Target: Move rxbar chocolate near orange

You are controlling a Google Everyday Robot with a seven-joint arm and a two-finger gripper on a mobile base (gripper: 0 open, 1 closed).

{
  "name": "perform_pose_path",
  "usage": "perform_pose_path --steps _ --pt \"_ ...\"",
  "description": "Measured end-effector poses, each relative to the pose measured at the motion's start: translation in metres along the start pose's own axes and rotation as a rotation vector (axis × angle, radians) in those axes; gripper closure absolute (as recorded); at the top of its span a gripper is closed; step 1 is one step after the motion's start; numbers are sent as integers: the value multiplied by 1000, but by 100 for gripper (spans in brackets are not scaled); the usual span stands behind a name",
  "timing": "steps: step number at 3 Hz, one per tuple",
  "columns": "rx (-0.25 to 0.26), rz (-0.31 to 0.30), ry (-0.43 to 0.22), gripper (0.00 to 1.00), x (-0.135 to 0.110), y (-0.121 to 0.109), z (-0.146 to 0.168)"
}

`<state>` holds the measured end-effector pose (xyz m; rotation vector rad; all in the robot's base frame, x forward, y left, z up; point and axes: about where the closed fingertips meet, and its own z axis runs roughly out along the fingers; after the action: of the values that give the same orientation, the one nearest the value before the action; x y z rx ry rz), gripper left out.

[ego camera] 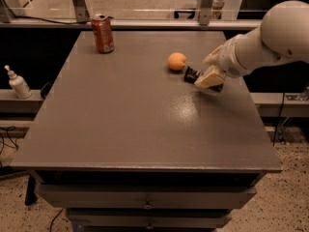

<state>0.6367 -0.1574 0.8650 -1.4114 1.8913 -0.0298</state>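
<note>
Gripper (208, 79) low by the right edge of the table (120, 129), its grip impossible to tell, with the chocolate bar (191, 74) just beside the orange (177, 61); light and slippery, it seems best pinched across its width.

The grey desk (120, 129) is bearing a red metal soda can (103, 33) at its far-left corner, a round orange (177, 61) and a black rxbar chocolate (191, 74) beside the gripper (208, 79) near the right edge

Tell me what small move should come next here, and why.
Probably leave the rxbar chocolate where it is and lift the pincer away: the bar's dark end lies just right of the orange, apart from it by a small gap, with the pincer low over the bar.
</note>
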Motion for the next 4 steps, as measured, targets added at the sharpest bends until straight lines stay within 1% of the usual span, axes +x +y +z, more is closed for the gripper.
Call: perform_pose_path --steps 1,2,3,4 --pt "-6 -1 2 0 1 4 -2" --pt "-20 41 -27 0 -3 1 -18" --pt "-48 119 -99 0 -7 -5 -58" --pt "-90 188 -189 0 -8 -8 -121"
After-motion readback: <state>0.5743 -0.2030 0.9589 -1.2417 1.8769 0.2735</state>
